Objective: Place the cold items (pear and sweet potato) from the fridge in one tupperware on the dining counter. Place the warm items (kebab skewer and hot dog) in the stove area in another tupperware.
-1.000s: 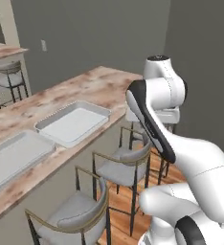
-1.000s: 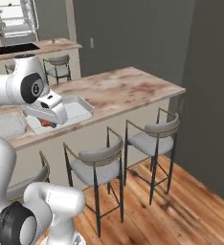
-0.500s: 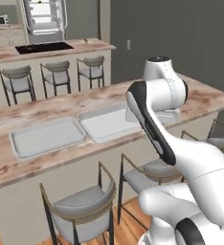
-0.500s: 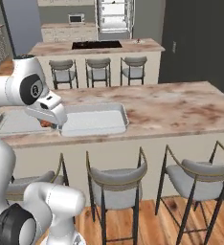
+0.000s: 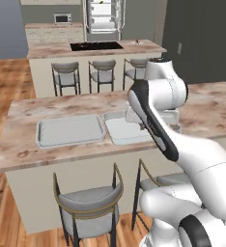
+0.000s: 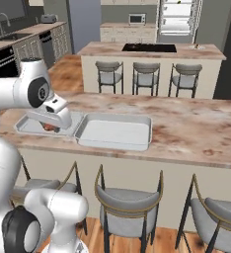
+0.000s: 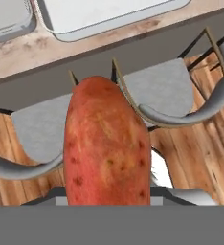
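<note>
Reddish sweet potato carried at the dining counter, not yet over a tub.

Left base view: 2 grey tupperware tubs sit side by side on the marble counter, the left tub at centre left and the right tub at centre, partly behind the white arm.
Right base view: the gripper hangs at centre left in front of the near tub, a red patch showing beneath it; the far tub lies beside.
Hand view: the sweet potato stands lengthwise at lower centre, jaws about half spread and clamped on it; stools and counter edge lie past it.
Judgement: centre it above 1 tub and lower close before letting go, so it cannot roll out.
</note>
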You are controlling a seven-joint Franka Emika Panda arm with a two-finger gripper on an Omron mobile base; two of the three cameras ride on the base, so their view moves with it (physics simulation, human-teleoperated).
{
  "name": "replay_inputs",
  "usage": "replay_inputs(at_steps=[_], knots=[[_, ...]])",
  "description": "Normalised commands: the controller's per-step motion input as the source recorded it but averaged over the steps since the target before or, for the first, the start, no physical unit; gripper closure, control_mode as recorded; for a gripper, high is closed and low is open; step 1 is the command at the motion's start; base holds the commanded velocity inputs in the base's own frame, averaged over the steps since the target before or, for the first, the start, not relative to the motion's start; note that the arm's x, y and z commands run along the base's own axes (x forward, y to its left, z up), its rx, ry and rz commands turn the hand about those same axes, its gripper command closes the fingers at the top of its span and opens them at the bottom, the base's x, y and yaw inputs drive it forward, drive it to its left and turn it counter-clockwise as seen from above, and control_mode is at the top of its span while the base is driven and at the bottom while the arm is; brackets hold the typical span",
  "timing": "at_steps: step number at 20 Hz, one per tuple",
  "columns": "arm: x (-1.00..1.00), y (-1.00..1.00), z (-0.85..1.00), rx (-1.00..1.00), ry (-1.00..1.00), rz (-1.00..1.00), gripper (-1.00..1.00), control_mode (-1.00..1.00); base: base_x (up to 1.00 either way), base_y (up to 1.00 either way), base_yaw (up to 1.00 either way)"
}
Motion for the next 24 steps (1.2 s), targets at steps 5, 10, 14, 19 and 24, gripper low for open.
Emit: replay_inputs(at_steps=[5, 10, 14, 19, 24], knots=[[1.00, -0.49, -0.28, 0.23, 0.16, 0.10, 1.00, -1.00, 0.00, 0.00, 0.00], [1.00, -0.45, -0.48, 0.10, 0.04, 0.15, 1.00, -1.00, 0.00, 0.00, 0.00], [1.00, -0.44, -0.54, 0.02, 0.07, 0.20, 1.00, -1.00, 0.00, 0.00, 0.00], [0.87, -0.38, -0.59, 0.01, 0.00, 0.14, 1.00, -1.00, 0.00, 0.00, 0.00], [0.80, -0.25, -0.57, 0.00, 0.00, 0.04, 1.00, -1.00, 0.00, 0.00, 0.00]])
